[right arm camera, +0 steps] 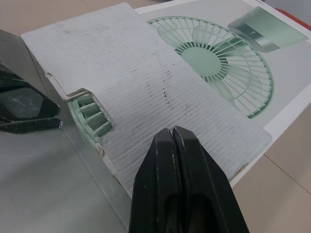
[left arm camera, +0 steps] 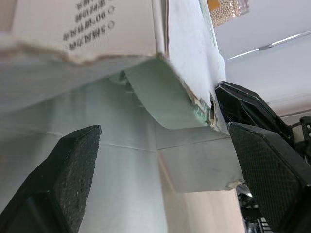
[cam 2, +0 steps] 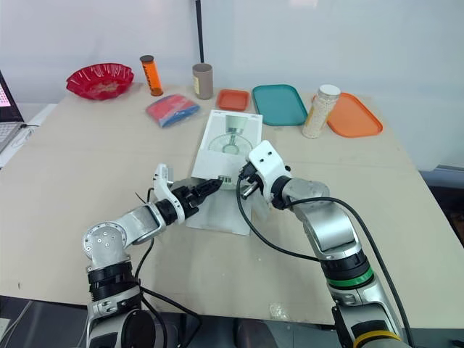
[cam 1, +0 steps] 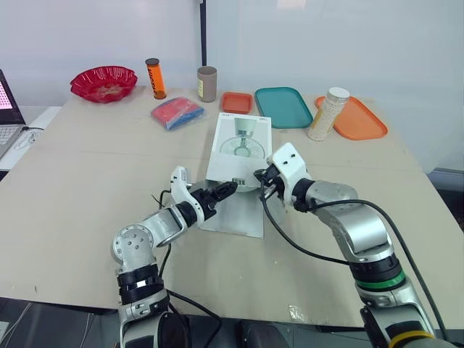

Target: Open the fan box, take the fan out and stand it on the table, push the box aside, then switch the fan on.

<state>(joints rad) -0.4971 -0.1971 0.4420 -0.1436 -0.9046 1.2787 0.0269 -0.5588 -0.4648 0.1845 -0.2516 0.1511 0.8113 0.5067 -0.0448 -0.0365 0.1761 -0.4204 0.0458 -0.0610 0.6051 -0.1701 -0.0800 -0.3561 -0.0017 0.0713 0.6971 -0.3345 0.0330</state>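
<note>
A broad beige desk [cam 1: 87,203] stands against a pale bluish-white wall [cam 1: 348,36], where a thin dark vertical strip [cam 1: 203,32] rises behind the desk's far edge, a lower white surface [cam 1: 32,119] adjoins its left side, and dark floor [cam 1: 451,197] shows beyond its right edge.

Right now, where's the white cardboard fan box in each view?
Left eye: white cardboard fan box, table centre, left gripper and right gripper at its near end.
Right eye: same spot.
Left wrist: its open end, close ahead.
Right wrist: its printed top, close ahead.
Shared landmark: flap lying open at near end.
</note>
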